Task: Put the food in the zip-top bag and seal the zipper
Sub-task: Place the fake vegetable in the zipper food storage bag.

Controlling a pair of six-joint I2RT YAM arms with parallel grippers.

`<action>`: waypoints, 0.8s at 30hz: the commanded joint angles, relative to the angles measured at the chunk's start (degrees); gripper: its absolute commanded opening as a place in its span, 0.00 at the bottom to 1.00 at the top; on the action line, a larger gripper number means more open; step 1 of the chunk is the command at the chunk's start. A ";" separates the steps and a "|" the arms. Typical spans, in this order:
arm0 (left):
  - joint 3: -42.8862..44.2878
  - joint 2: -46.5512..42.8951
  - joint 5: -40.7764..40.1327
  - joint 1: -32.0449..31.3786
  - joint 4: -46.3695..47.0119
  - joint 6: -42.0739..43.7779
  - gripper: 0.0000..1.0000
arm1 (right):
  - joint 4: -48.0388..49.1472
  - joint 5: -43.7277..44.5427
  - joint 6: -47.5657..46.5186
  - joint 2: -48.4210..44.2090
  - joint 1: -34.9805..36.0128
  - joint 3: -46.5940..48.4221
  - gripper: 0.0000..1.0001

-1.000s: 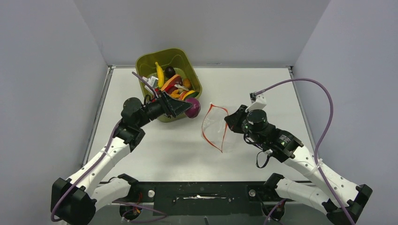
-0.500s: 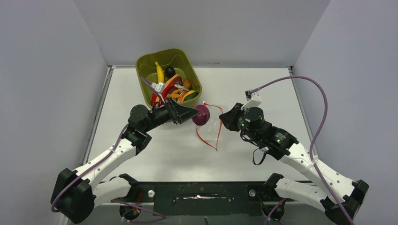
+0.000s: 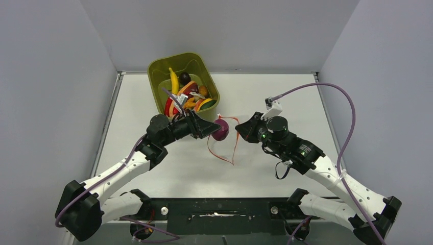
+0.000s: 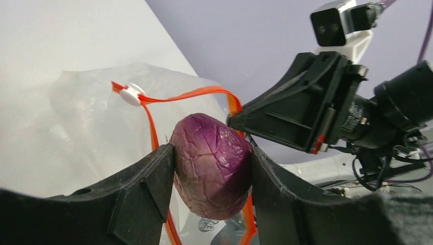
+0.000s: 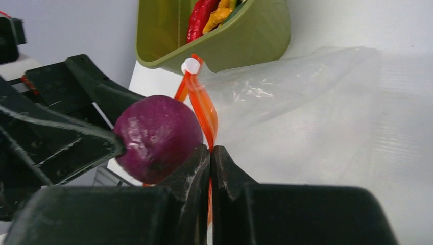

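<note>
Left pincer clamps the purple piece between its jaws, at nine o'clock from the right pincer, which is closed tight on the zipper. Across the table, the olive-green bin sits at eleven o'clock, holding the other food. At centre, the clear zip-top bag has its mouth open toward nine o'clock.

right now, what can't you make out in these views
- Zip-top bag bottom: left wrist view, behind the left end effector.
- Food low in the bin: top view, under upper pieces.
- Bag's clear film: top view, too faint; only the zipper shows.
- Zipper's pinched stretch: right wrist view, inside the right end effector.
</note>
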 commanded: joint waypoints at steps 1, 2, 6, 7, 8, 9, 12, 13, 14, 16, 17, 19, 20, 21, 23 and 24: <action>2.22 -0.40 -3.67 -1.08 -3.68 6.14 0.25 | 7.02 -4.44 0.22 -1.12 0.64 -0.08 0.00; 2.51 -0.35 -3.95 -1.22 -4.91 7.18 0.25 | 8.00 -5.08 0.43 -1.04 0.79 -0.47 0.00; 4.07 0.43 -3.59 -1.17 -8.14 9.09 0.26 | 9.29 -5.66 0.70 -0.28 1.27 -0.94 0.00; 4.38 0.45 -3.16 -1.20 -8.55 9.27 0.27 | 9.30 -5.44 0.59 -0.01 1.27 -1.02 0.00; 4.78 0.38 -3.47 -1.18 -9.32 9.55 0.27 | 9.24 -5.16 0.50 0.19 1.28 -1.03 0.00; 5.00 0.23 -4.20 -1.23 -10.16 9.91 0.28 | 9.28 -4.62 0.48 0.23 1.28 -1.03 0.00; 5.54 -0.19 -6.02 -1.21 -12.05 10.23 0.29 | 9.24 -2.09 1.16 0.25 1.28 -1.39 0.00; 5.68 -0.10 -6.22 -1.24 -12.20 10.08 0.30 | 9.34 -1.64 1.44 0.38 1.28 -1.58 0.00; 5.97 0.11 -6.40 -1.21 -12.46 9.87 0.30 | 9.66 -1.42 1.56 0.52 1.28 -1.78 0.00; 6.64 0.71 -6.55 -1.23 -13.43 9.86 0.32 | 10.23 -1.38 1.91 0.95 1.27 -1.98 0.00; 6.99 1.03 -6.43 -1.17 -13.99 9.84 0.35 | 10.42 -1.38 1.96 1.34 1.28 -1.87 0.00; 7.84 1.50 -5.61 -1.21 -15.09 9.71 0.44 | 10.25 -1.04 1.90 1.73 1.28 -1.36 0.00; 8.21 1.51 -5.03 -1.20 -15.63 9.66 0.50 | 10.13 -0.82 1.92 1.74 1.26 -1.23 0.00; 8.49 1.47 -4.42 -1.25 -16.00 9.37 0.55 | 10.11 -0.43 1.65 1.56 1.28 -1.21 0.00; 8.65 1.07 -2.97 -1.12 -16.23 9.36 0.59 | 10.28 0.99 0.98 0.90 1.15 -1.48 0.00; 8.65 0.75 -2.50 -1.16 -16.50 9.81 0.60 | 10.29 2.12 0.65 0.62 1.19 -1.59 0.00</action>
